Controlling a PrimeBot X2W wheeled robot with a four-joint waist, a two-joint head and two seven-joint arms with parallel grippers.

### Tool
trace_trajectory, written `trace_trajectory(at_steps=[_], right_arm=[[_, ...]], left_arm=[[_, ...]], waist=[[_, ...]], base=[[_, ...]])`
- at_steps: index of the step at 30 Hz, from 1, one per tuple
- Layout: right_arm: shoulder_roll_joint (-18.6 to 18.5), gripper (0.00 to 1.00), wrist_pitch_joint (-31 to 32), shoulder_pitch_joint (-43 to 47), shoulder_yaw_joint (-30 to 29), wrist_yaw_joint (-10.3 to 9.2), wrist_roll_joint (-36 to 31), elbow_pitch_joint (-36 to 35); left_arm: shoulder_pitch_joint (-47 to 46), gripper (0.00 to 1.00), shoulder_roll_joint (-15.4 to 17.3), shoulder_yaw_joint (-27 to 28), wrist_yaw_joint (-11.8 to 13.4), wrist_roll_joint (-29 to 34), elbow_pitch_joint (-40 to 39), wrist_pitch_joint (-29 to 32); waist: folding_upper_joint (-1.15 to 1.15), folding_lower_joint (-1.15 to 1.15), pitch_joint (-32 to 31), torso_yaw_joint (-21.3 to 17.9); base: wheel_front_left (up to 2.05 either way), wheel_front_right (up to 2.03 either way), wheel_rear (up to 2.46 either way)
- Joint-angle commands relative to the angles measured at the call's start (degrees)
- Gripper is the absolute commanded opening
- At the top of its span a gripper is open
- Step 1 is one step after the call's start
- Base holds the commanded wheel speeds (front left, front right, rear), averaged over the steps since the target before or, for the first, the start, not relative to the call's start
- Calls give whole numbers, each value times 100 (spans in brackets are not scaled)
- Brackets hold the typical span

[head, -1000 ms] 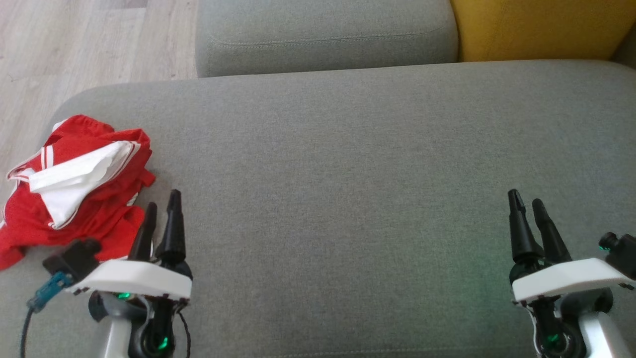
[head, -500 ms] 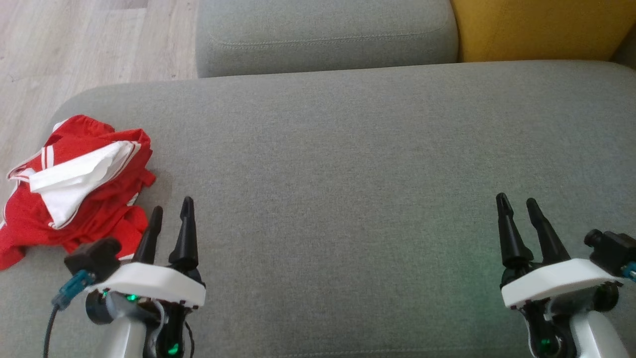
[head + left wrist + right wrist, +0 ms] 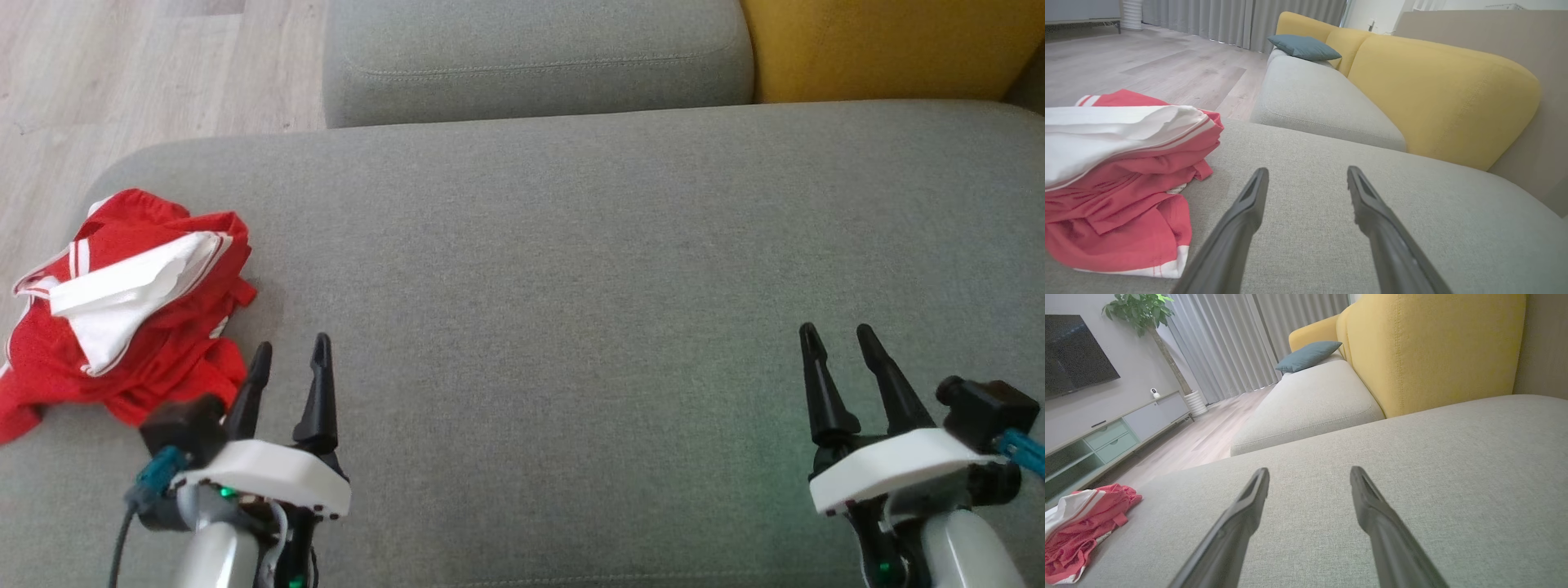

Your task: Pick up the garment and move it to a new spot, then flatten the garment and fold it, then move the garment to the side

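Starting nearest the robot: the left fingers (image 3: 318, 384) are spread apart with nothing in them. They hover over the grey seat cushion (image 3: 571, 245), just beside the near right corner of the red and white garment (image 3: 139, 343), and aren't touching it as far as I can tell. The right fingers (image 3: 816, 376) are apart and empty too, way over on the other side, well apart from the cloth. So the pick-up hasn't begun, imo. To do it well I'd swing the left arm toward the heap and bite a thick fold near the top rather than a loose edge, so the whole bundle lifts instead of one layer peeling off. The big bare stretch of cushion in the middle looks like the obvious new spot. The garment sits bunched at the cushion's left end. Its long axis runs diagonally from near-left to far-right in the head view, and the white panel on top follows the same line. Which end is waist or hem, can't tell. Further back there's another grey cushion (image 3: 531, 57) and a yellow backrest (image 3: 882, 45).
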Motion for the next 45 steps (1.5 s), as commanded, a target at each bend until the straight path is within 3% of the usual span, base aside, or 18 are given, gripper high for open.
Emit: trace_trajectory(at_steps=[1,25,45], right_arm=[[2,100,-85,-147,100,19,-234,-204],[197,100,-290,2,-63,23,-1635,-301],[253,100,-302,3,-140,23,-1496,-280]], left_arm=[[-350,100,119,108,41,228,-168,-84],[-370,100,145,-70,292,1736,-32,-482],[-404,100,120,-4,309,1639,10,-482]], waist=[[0,0,-1,0],[0,0,-1,8],[0,0,8,147]], base=[[0,0,0],[0,0,0],[0,0,0]])
